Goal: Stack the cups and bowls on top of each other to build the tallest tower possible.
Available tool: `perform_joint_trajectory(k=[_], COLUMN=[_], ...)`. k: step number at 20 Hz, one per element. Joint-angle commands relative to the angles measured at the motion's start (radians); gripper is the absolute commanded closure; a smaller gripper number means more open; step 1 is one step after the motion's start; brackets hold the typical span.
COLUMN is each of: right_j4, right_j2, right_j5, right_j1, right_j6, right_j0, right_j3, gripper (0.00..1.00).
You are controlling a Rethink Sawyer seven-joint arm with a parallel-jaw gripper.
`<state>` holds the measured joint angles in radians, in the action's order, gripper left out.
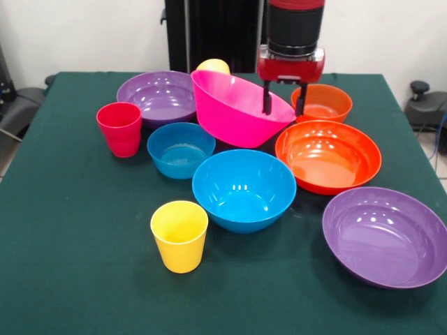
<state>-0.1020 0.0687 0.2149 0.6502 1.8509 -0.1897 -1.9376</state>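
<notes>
The big pink bowl (234,115) stands tilted at the table's middle back, its left rim high and its right rim low. My gripper (283,105) hangs over that low right rim with its fingers apart: one finger (267,99) is at the rim, the other is beside the small orange bowl (323,103). A yellow cup (213,66) peeks out behind the pink bowl. A red-pink cup (119,129) stands at the left and a second yellow cup (179,236) at the front. No pile of bowls shows.
A purple bowl (159,96) sits at the back left, a small blue bowl (180,150) and a large blue bowl (244,188) in the middle, a large orange bowl (328,157) to the right, and a second purple bowl (384,237) at the front right.
</notes>
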Motion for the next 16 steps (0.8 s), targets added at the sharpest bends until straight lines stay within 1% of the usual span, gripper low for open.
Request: perform_joint_trajectory(k=[1, 7, 11, 13, 16], right_j4=[0.028, 0.025, 0.016, 0.015, 0.013], right_j2=[0.045, 0.054, 0.064, 0.053, 0.047], right_j5=[-0.021, -0.040, -0.080, -0.115, -0.138], right_j1=[0.016, -0.010, -0.064, -0.087, -0.114], right_j6=[0.169, 0.161, 0.158, 0.170, 0.171], right_j0=[0.038, 0.030, 0.025, 0.038, 0.046], right_j3=[-0.034, -0.027, -0.006, 0.002, 0.016], gripper=[0.00, 0.00, 0.00, 0.00, 0.00])
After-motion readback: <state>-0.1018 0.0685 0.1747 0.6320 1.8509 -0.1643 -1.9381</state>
